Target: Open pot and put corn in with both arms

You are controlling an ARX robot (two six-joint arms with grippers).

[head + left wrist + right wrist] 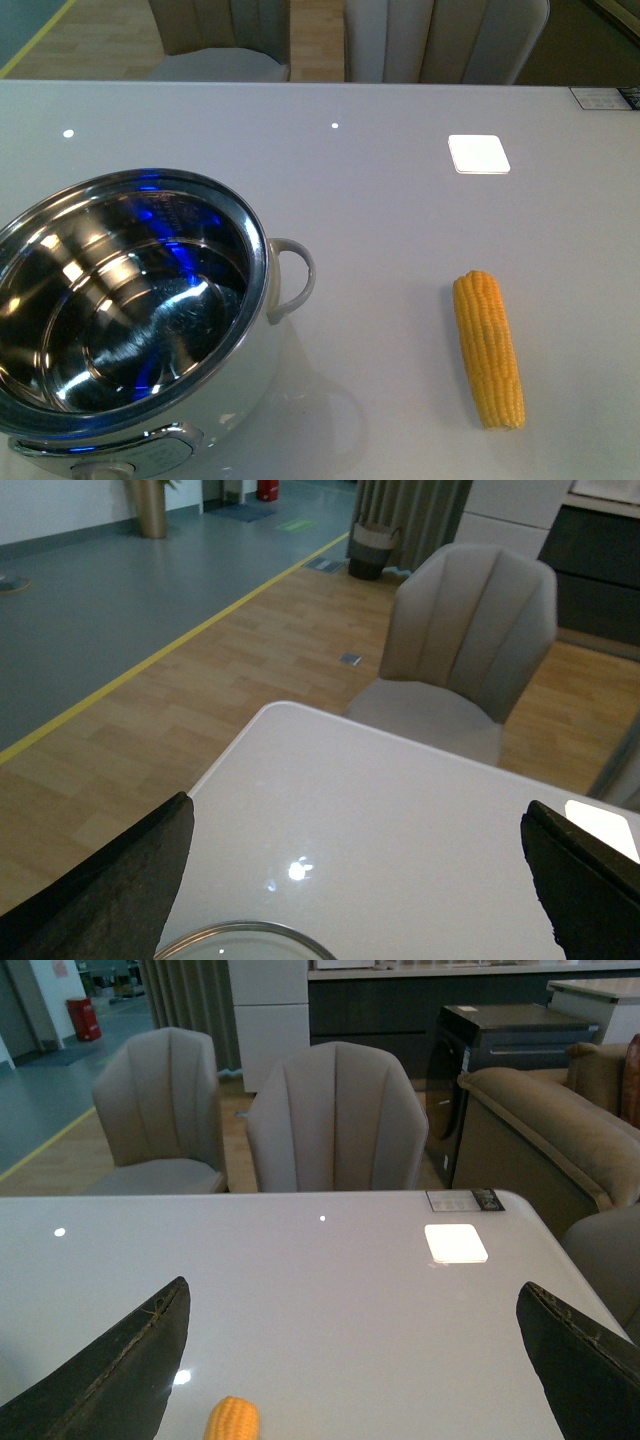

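I count one pot [245, 385], one corn cob [488, 348] and one white table [380, 230] under them. Past the table I log two grey chairs [335, 1120] and one brown sofa [540, 1130]. Grippers in view: two, the left gripper [357, 820] and the right gripper [352, 1295].

The pot [262, 275] stands on the table [380, 200] at the near left, its handle [296, 278] pointing right. The corn [488, 348] lies on the table at the near right, well apart from the pot, running front to back. Behind the table's far edge stand 2 chairs, the left chair [220, 45] beside the right chair [440, 40]. A card [605, 97] lies at the far right corner.
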